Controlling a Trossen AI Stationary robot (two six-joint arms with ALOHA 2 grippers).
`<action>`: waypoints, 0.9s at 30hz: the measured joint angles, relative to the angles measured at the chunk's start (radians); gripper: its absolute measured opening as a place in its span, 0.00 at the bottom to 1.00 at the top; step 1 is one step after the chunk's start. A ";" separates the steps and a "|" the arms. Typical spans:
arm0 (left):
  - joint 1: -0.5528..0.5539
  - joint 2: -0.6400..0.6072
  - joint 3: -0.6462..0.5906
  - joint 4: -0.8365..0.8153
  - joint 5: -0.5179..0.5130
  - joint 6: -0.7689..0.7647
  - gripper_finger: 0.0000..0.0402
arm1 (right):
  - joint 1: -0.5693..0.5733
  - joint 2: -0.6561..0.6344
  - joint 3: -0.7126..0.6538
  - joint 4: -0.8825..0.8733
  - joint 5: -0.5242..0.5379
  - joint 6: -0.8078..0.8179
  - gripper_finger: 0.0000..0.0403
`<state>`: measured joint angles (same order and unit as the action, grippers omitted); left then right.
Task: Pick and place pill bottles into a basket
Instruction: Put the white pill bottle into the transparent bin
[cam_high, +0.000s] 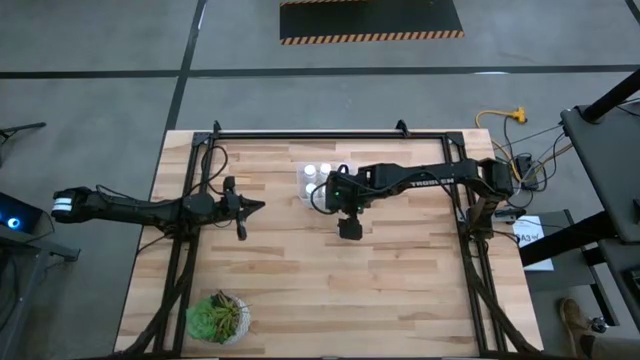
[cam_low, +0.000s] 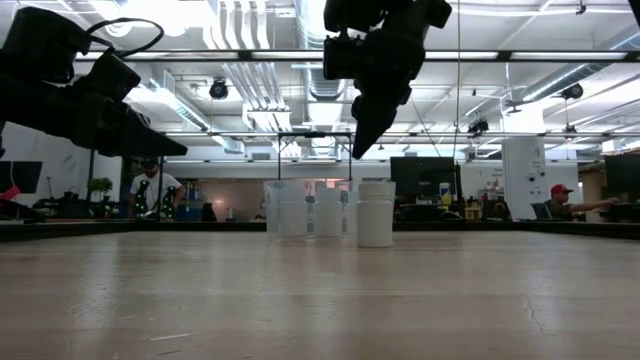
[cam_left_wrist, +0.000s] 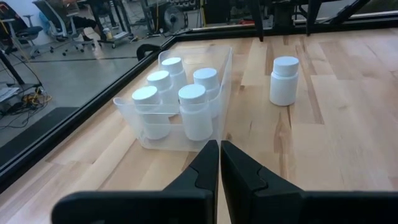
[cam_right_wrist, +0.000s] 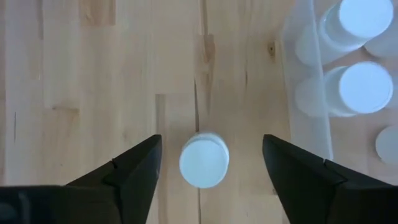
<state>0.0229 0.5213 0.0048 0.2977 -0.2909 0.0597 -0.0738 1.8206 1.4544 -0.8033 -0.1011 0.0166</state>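
The clear basket (cam_left_wrist: 217, 93) stands on the table's far middle and holds several white pill bottles (cam_left_wrist: 194, 111), upright on its floor. It also shows in the high view (cam_high: 304, 180). One more white bottle (cam_left_wrist: 285, 81) stands upright on the table just in front of the basket. My right gripper (cam_right_wrist: 211, 146) is open and points down, above this bottle (cam_right_wrist: 204, 162), one finger on each side of it and clear of it; in the low view its fingers (cam_low: 364, 135) hang above the bottle's cap (cam_low: 376, 188). My left gripper (cam_left_wrist: 219, 155) is shut and empty, left of the basket (cam_high: 255, 206).
A green potted plant (cam_high: 217, 318) stands at the table's near left corner. A black frame rail (cam_high: 330, 135) runs along the far edge. People show in the room beyond the table (cam_low: 150, 190). Bare wood lies near and right of the basket (cam_high: 400, 270).
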 joint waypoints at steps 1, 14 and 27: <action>0.000 0.000 0.000 0.000 0.000 0.000 0.00 | 0.000 0.000 -0.003 -0.009 0.000 -0.006 0.68; 0.000 0.000 0.000 0.000 0.000 0.000 0.00 | -0.001 0.001 -0.079 -0.016 0.031 -0.040 0.67; 0.000 0.000 0.006 0.000 0.000 0.000 0.00 | -0.001 0.001 -0.130 0.046 0.032 -0.054 0.68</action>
<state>0.0230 0.5213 0.0105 0.2981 -0.2913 0.0601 -0.0746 1.8214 1.3242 -0.7568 -0.0689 -0.0376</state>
